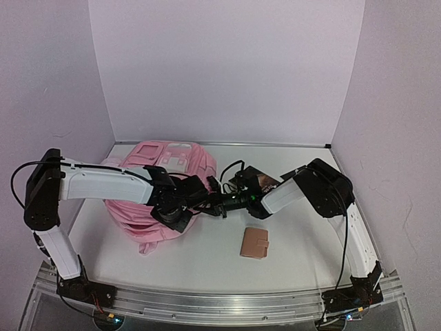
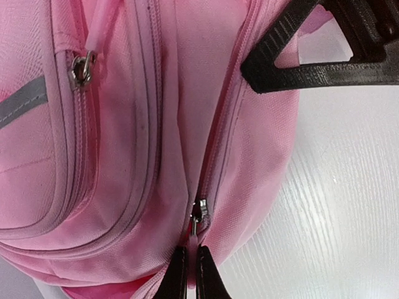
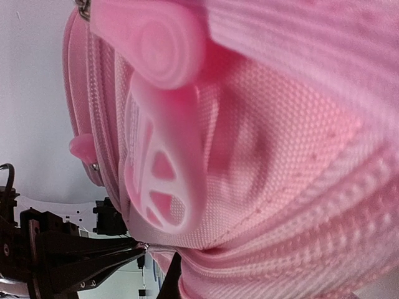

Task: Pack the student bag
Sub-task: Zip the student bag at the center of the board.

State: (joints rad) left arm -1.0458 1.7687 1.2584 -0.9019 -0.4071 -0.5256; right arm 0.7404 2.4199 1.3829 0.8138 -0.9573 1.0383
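student bag [image 1: 162, 186] | left gripper [image 2: 192, 265] clamped on zipper pull [image 2: 196, 230] | right gripper [image 2: 252, 71] jaws together | risk: pull is lost if bag is dragged

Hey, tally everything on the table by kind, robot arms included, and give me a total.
Pink backpack: 1
Small tan-pink wallet-like case: 1
Robot arms: 2 (left arm, right arm)
Black book: 1
Total: 5

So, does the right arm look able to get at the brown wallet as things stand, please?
Probably yes: the brown wallet lies uncovered on the table near that arm, but the right end effector is shut and must open first.
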